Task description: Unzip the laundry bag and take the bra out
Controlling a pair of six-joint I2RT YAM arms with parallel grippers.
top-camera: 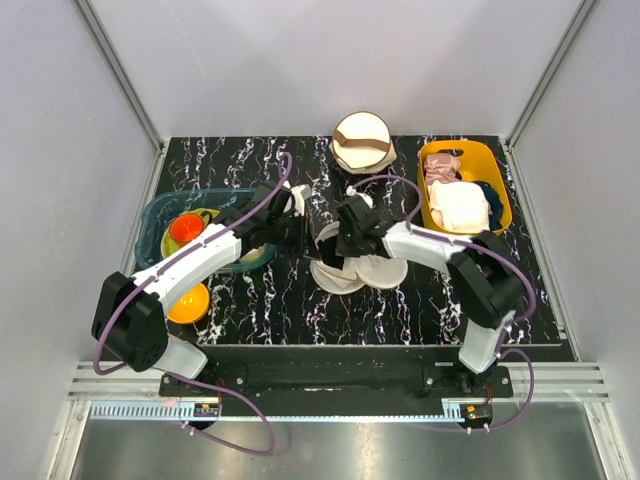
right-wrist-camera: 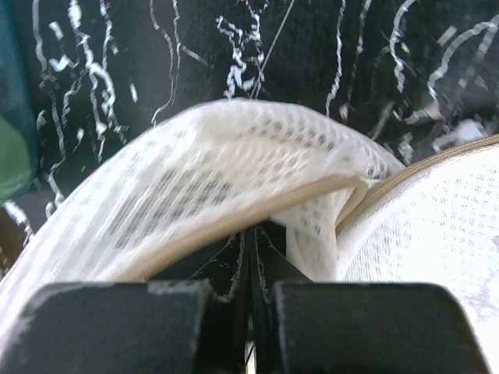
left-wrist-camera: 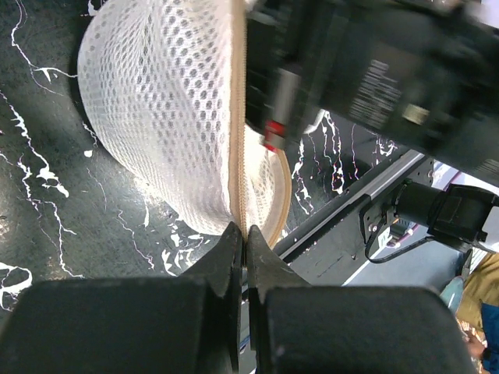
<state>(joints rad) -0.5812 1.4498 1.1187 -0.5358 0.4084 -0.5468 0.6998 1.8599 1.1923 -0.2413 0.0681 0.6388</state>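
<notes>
The laundry bag [top-camera: 372, 271] sits pretty much dead centre on the black marble table [top-camera: 262, 292], flopped partly open so it looks like two pale discs from above. Both arms are on it.

The left gripper [left-wrist-camera: 243, 240] has its jaws pressed together with basically no gap, pinching the beige zipper [left-wrist-camera: 239, 132] seam right at the rim of the mesh dome. The right gripper [right-wrist-camera: 251, 251] is clamped narrow too, reaching into the bag's opening under the beige-trimmed edge of a mesh flap that's lifted up off the other half.

Can't make out the bra through the mesh from any view, so no idea where it is.

Off to the sides there's a cream round bag with a brown band [top-camera: 363, 142] at the back, a yellow bin [top-camera: 503, 205] of clothes on the right and a teal bin [top-camera: 150, 228] on the left.
</notes>
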